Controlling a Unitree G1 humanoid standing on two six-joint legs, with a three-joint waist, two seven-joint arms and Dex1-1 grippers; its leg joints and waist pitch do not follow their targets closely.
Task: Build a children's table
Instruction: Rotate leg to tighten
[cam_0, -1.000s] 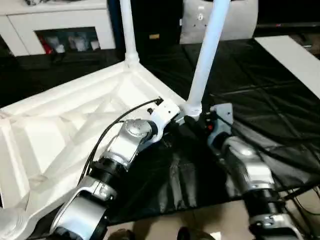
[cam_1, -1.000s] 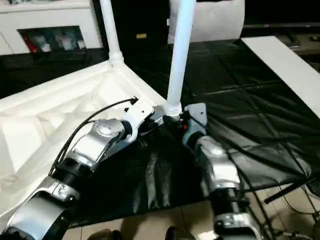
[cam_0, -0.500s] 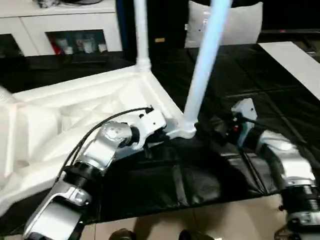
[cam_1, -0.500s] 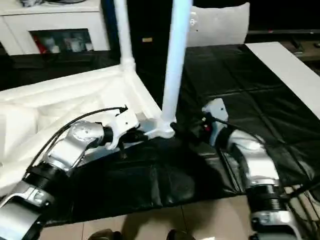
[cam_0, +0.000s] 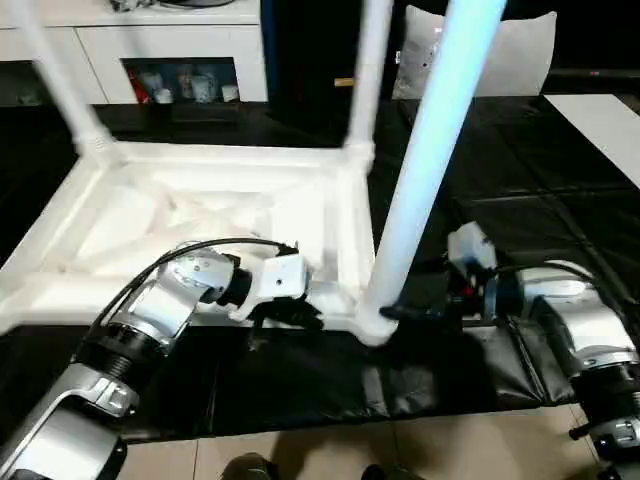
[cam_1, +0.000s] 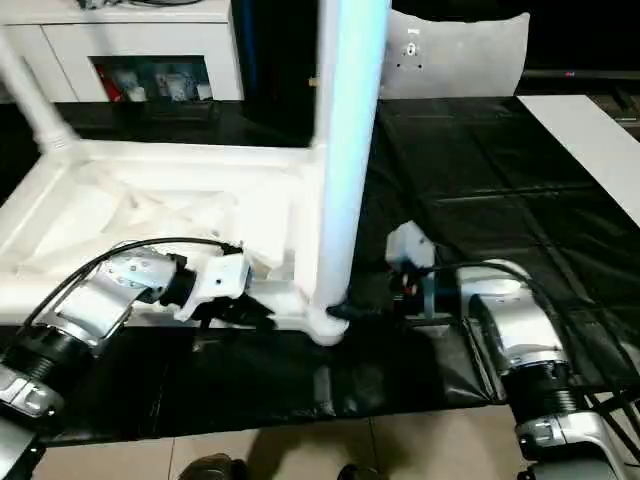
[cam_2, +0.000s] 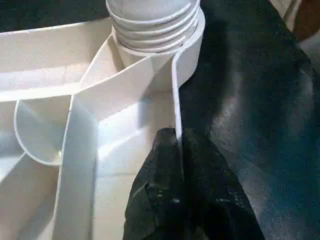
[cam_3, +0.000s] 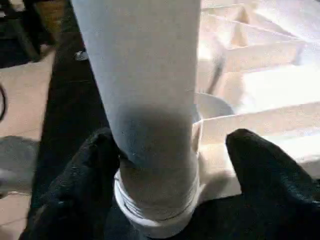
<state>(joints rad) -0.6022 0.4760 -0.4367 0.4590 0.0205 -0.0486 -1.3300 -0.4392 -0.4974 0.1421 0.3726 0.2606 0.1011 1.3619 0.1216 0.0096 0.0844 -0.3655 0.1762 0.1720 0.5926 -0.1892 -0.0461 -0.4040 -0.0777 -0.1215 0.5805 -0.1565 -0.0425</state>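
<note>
The children's table lies upside down, its white ribbed top (cam_0: 200, 160) facing up. Three white legs stand in corner sockets: the near leg (cam_0: 420, 170) and two at the back (cam_0: 365, 70) (cam_0: 60, 90). My left gripper (cam_0: 305, 312) is shut on the top's thin front rim (cam_2: 175, 90), just beside the near leg's threaded collar (cam_2: 150, 25). My right gripper (cam_0: 405, 312) is open around the near leg's base (cam_3: 155, 165). One finger (cam_3: 85, 175) lies against the tube, while the other (cam_3: 260, 165) stands apart from it.
A black-covered work table (cam_0: 520, 170) carries the top, whose front edge runs close to the near corner. A white cabinet with a glass door (cam_0: 180, 60) stands behind. A white board (cam_0: 600, 120) lies at the far right, and there is bare floor (cam_0: 450, 450) in front.
The children's table has turned, bringing a third leg into sight. My right gripper, drawn back from the near leg half a second ago, is around its base again. The left gripper keeps its hold.
</note>
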